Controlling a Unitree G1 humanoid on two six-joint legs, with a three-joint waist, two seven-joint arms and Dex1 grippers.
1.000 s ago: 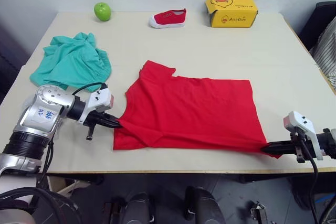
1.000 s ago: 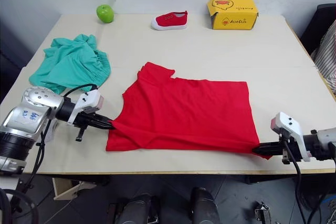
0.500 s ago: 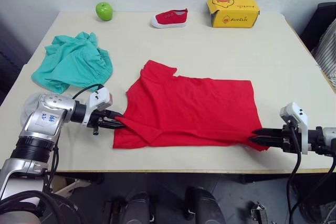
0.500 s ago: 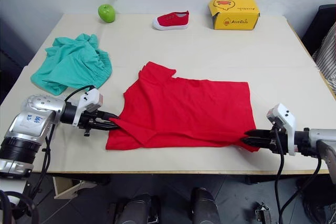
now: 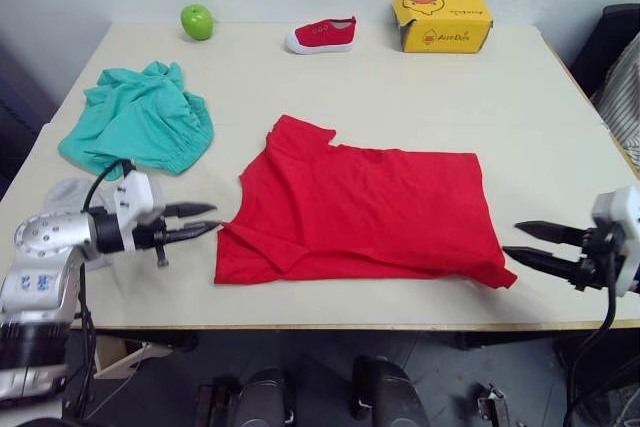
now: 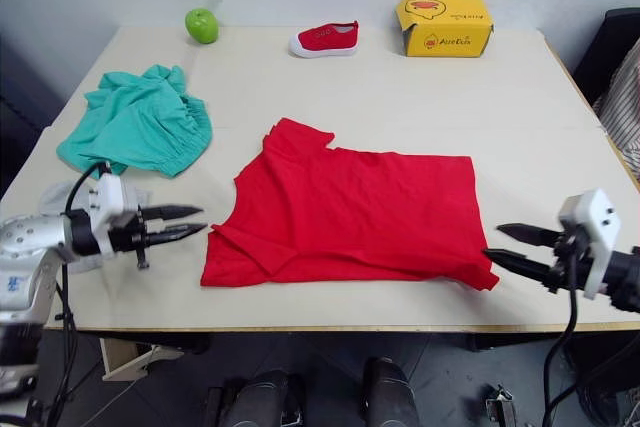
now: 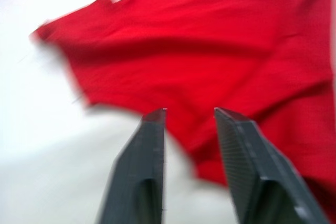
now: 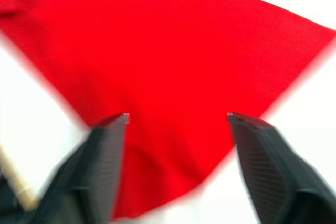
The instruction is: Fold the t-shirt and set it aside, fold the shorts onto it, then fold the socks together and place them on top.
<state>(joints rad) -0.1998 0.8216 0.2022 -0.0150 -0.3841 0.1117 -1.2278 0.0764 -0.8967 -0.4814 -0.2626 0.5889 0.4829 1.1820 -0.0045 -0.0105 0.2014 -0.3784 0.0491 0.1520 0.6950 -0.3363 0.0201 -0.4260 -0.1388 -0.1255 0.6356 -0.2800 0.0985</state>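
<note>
on the pale tabletop [image 5: 420, 97], near its front edge, the t-shirt [image 5: 365, 212] lies spread flat, folded over on itself along its length, with the neck end toward the robot's left and the hem toward the right. just off its left edge, the left gripper [image 5: 205, 220] hovers with its two black fingers parted and nothing between them, their tips pointing at the cloth without touching it. just off the hem corner on the opposite side, the right gripper [image 5: 520, 240] is likewise spread open and empty, fingertips aimed at the red fabric and a little apart from it. from the left wrist camera, the fingers [image 7: 144, 166] frame a gap with the red shirt beyond; the right wrist camera shows a wider gap between its fingers, the shirt lying past them.

the shorts [image 5: 135, 122] sit crumpled in a heap at the left side of the table, behind the left gripper. a bit of the socks [image 5: 62, 194] shows by the left arm near the table's edge. along the far edge stand a green apple [image 5: 197, 21], a small red shoe [image 5: 322, 35] and a yellow cardboard box [image 5: 441, 20], well apart from the clothes.
</note>
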